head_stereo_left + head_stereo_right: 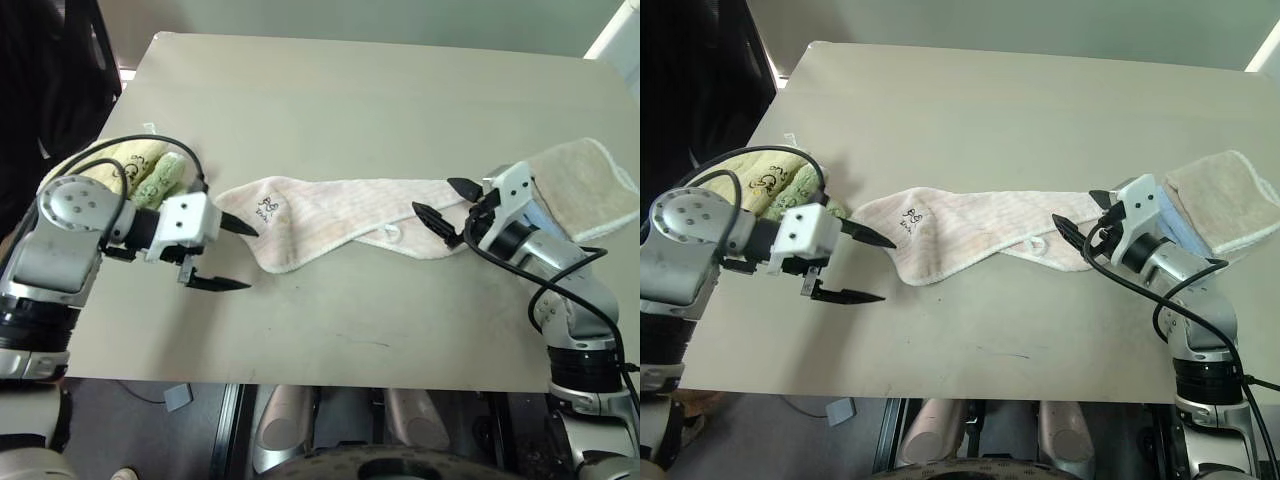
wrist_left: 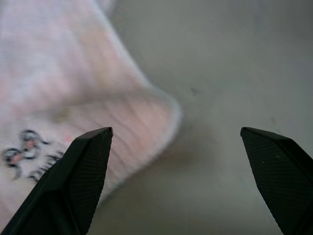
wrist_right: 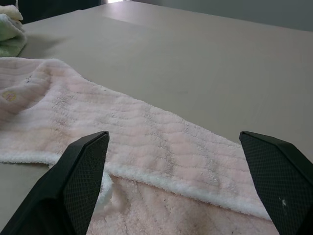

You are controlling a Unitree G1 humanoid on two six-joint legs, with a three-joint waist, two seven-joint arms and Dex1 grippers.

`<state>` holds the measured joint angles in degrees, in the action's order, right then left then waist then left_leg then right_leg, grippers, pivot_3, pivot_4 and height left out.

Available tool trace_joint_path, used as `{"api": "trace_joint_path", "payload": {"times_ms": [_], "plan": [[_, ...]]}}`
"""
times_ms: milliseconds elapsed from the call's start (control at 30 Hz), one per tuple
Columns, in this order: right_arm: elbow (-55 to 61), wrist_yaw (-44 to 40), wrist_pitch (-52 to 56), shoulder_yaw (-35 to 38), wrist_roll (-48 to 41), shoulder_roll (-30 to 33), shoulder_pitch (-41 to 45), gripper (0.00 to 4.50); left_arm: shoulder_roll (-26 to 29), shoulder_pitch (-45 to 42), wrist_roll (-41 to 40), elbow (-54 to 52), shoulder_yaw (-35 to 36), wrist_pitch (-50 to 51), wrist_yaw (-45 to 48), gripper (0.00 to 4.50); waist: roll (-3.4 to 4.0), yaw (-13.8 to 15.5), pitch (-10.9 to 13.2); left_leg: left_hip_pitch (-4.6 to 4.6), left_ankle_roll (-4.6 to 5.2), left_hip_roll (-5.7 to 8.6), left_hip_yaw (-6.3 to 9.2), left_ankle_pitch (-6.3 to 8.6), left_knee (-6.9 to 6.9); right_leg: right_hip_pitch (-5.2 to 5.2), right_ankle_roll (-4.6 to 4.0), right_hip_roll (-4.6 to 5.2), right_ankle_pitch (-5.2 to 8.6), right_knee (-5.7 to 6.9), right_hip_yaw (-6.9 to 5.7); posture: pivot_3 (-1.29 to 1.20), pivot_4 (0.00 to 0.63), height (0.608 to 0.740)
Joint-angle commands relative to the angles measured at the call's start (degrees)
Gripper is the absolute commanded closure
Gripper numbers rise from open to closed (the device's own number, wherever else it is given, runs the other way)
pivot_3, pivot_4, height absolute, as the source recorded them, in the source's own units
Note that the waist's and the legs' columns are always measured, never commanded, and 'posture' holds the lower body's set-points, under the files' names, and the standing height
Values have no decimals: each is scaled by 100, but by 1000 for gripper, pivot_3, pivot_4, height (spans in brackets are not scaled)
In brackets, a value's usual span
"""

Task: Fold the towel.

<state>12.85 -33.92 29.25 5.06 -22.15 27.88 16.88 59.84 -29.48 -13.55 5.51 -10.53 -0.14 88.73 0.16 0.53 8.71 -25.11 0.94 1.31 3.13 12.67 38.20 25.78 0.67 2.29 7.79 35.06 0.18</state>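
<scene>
- The towel point(image 1: 340, 222), pale pink with white trim, is laid in a long crumpled strip across the middle of the table point(image 1: 330, 100); a broad bare stretch of table is left beyond it, a narrower bare band on the near side before the table's front edge.
- The left gripper point(image 1: 232, 255) is held at the towel's left end, jaws spread wide and empty, one fingertip over the corner beside the dark embroidered mark point(image 1: 267, 208), the other over bare table.
- The right gripper point(image 1: 448, 205) is held at the towel's right end, jaws wide, nothing gripped.
- A yellow towel point(image 1: 765, 180) is seen left of the pink towel, a beige towel point(image 1: 585, 185) right of it near the table's edge.
- A small white loop point(image 1: 1039, 243) on the towel is shown by the head views; the white hem point(image 3: 161, 178) is shown close by the right wrist view.
</scene>
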Motion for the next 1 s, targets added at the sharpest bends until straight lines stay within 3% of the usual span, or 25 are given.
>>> {"api": "trace_joint_path", "payload": {"times_ms": [33, 200, 467, 600, 900, 933, 1000], "plan": [[173, 101, -103, 62, 24, -26, 18, 9, 29, -235, 221, 160, -319, -722, 377, 0, 0, 0, 0, -3, 1, 0, 0, -1, 0, 3, 0, 0, 0, 2, 0, 0, 150, 736], [294, 207, -73, 92, 3, -62, -54, 9, -440, -490, 805, 549, -556, -1297, -118, 0, 2, 7, -1, -10, 15, -1, 0, -9, 0, 10, -1, 1, 0, 3, -2, 0, 150, 736], [335, 259, -61, 91, 0, -69, -81, 9, -714, -573, 1076, 805, -559, -1554, -307, 0, 6, -20, -4, -12, 46, -3, -5, -28, 4, 20, -3, 2, -2, 15, -4, 0, 150, 736], [404, 298, -34, 120, -18, -49, -103, 0, -1024, -529, 1193, 943, -461, -1796, -762, 935, 8, -18, -5, -14, 49, -3, -6, -31, 9, 19, -3, 3, -3, 18, -4, 0, 150, 736], [263, 231, -79, 167, 42, 122, 35, 0, -1053, -475, 1129, 1018, -311, -1836, -1102, 4230, 9, -20, -5, -15, 51, -2, -7, -39, 12, 20, -5, 3, -10, 21, -4, 0, 150, 736], [215, 245, -110, 186, 80, 160, 62, 0, -1038, -457, 1104, 996, -291, -1802, -1112, 4479, 9, -21, -5, -15, 51, -2, -8, -39, 13, 20, -5, 3, -11, 21, -4, 0, 150, 736], [22, 272, -249, 182, 293, 334, 154, 0, -956, -398, 987, 880, -220, -1664, -1049, 4479, 9, -21, -5, -15, 51, -2, -8, -40, 14, 19, -5, 3, -13, 21, -4, 0, 150, 736]]}}
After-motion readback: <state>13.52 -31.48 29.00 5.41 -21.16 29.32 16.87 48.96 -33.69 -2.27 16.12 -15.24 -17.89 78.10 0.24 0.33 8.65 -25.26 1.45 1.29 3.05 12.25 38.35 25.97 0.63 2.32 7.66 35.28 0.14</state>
